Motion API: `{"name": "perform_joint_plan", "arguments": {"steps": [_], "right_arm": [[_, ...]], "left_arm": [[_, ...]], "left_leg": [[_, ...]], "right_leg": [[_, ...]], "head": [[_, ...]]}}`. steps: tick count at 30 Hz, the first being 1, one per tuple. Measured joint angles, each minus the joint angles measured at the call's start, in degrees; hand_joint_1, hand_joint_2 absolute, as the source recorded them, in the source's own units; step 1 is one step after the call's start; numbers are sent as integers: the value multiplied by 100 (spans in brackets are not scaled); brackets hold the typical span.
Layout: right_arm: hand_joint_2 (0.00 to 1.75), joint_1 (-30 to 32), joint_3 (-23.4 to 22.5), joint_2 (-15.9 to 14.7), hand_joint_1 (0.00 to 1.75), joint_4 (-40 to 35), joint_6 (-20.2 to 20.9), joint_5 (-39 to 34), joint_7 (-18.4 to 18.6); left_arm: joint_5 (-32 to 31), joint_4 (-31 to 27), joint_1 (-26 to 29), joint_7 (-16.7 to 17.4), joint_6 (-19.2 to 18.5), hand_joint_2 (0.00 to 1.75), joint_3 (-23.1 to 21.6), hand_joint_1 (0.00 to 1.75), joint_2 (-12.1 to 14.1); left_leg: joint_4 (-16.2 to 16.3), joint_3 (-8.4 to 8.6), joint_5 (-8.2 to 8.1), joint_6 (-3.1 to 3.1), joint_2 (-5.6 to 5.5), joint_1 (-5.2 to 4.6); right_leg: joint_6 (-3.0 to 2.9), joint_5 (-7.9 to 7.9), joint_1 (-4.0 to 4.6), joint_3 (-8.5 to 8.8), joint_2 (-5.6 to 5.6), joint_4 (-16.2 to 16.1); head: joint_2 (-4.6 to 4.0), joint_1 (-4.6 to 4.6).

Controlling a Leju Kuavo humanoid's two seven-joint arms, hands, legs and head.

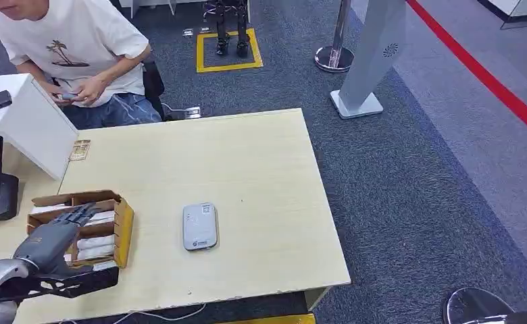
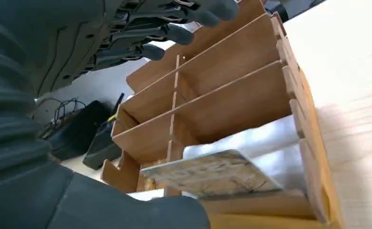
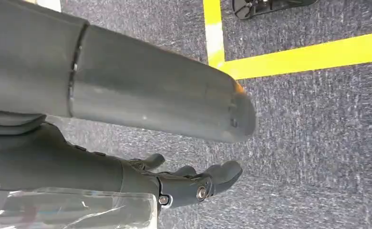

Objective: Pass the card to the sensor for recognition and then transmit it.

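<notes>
left hand (image 1: 55, 233) – fingers spread, empty, above box (image 1: 122, 226) | card (image 2: 208, 174) beneath – untouched | right hand (image 3: 189, 183) loosely open

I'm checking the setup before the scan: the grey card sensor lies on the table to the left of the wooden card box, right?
Not quite: the head view shows the grey card sensor lying on the table to the right of the wooden card box, not the left.

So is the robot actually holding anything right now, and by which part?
Nothing yet. The left hand hovers over the wooden card box with fingers spread, and the right hand hangs open above the carpet.
</notes>
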Motion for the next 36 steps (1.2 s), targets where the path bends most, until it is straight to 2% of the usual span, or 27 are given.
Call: {"name": "perform_joint_plan", "arguments": {"steps": [3, 8, 17, 19, 23, 26, 30, 36], "right_arm": [[175, -1, 0, 0, 0, 2, 2, 31, -65], [175, -4, 0, 0, 0, 2, 9, 48, -124], [175, -8, 0, 0, 0, 2, 9, 94, -142], [175, -10, 0, 0, 0, 2, 15, 105, -153], [175, -16, 15, 0, 0, 2, 63, 190, -155], [175, -34, 24, 0, 0, 4, 90, 210, -148], [175, -60, 28, 0, 0, 4, 85, 229, -148], [175, -72, 28, 0, 0, 9, 85, 251, -148]], "left_arm": [[533, -114, 27, 77, -162, 175, 29, 0, 329], [932, -289, 115, 136, -252, 175, 92, 0, 744], [1423, -498, 247, 225, -267, 175, 162, 0, 1155], [1739, -558, 345, 252, -280, 175, 190, 0, 1273], [2749, -780, 662, 422, -348, 175, 445, 0, 1718], [3201, -972, 932, 516, -350, 175, 712, 0, 2066], [3306, -1128, 1155, 553, -319, 175, 881, 0, 2298], [3332, -1255, 1322, 601, -271, 175, 966, 0, 2440]], "left_leg": [[0, 0, 0, 0, 0, 0], [0, 0, 0, 0, 0, 1], [0, 0, 0, 0, -1, 0], [0, 0, 0, 0, 0, 1], [-1, 0, 0, -1, 1, 3], [-1, 0, 0, -1, -1, 3], [-1, 0, 0, -1, -2, 3], [-1, 0, 0, -1, -2, 3]], "right_leg": [[0, 0, 0, 0, 0, 0], [0, 0, 0, 0, 0, 1], [0, 0, 0, 1, -1, 1], [0, 0, 0, 1, -1, 1], [-1, 0, 2, 0, 0, 1], [-1, -1, 2, 0, -1, 1], [0, -1, 2, 2, -3, 1], [0, -1, 2, 4, -3, 1]], "head": [[-2, -2], [-2, -2], [0, 0], [-2, 0], [-2, 0], [0, -2], [-2, -2], [-2, -2]]}}
